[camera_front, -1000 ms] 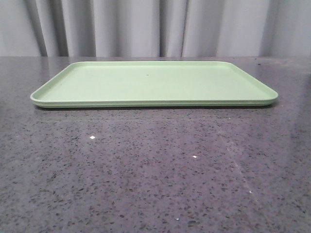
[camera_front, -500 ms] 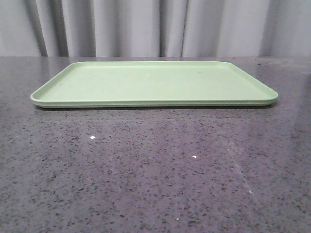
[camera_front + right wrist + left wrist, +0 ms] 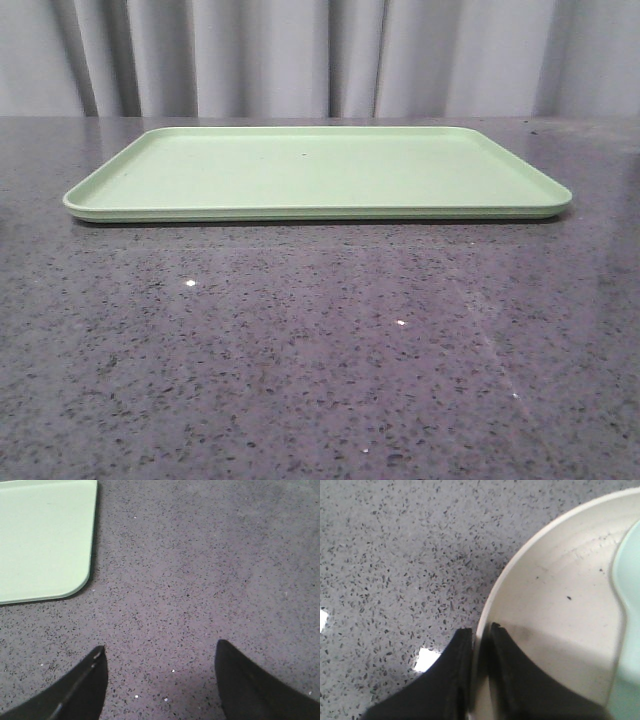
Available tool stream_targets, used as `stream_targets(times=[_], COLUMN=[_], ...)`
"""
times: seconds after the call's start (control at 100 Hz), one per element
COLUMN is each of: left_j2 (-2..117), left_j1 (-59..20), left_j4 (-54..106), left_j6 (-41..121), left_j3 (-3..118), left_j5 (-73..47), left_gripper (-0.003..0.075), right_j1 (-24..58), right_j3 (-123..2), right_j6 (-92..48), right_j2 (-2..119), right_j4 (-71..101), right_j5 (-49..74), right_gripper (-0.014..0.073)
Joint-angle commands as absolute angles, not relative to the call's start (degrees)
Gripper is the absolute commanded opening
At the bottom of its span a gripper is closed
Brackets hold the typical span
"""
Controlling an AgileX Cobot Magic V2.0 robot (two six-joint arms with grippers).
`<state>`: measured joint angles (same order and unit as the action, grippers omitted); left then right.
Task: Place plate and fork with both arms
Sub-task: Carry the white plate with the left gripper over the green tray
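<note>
Plate: fills right half of left wrist frame, resting on speckled grey table. Left gripper: fingers pressed onto plate rim, one outside, one inside, at bottom centre. Pale green-blue item lies in plate at right edge; identity unclear. Tray: light green, flat on table, upper centre of front frame. Right gripper: fingers spread wide, holding nothing, over bare table; tray corner at upper left. Fork: not in view.

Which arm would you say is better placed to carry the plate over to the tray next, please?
Left. The left claw is already shut on the plate at its rim, while the right claw hangs open over bare table beside the tray.
</note>
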<state>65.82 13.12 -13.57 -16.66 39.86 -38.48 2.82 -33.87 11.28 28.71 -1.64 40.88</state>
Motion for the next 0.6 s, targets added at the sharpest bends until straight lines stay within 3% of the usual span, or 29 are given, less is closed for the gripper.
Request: stream_targets(times=[0.0, 0.59], left_j2=[65.2, 62.4], left_j1=[13.4, 13.4], left_j4=[-14.4, -11.3], left_j6=[-16.7, -16.7], left_j3=[41.2, 41.2], left_j5=[-37.4, -36.4], left_gripper=[-0.0020, -0.0020], right_j1=[2.6, 2.6], right_j3=[-35.9, -35.9], right_j6=[11.0, 11.0], right_j2=[29.4, 29.4], right_j4=[-2.0, -2.0], right_j5=[37.3, 37.7], right_gripper=[0.0474, 0.0474])
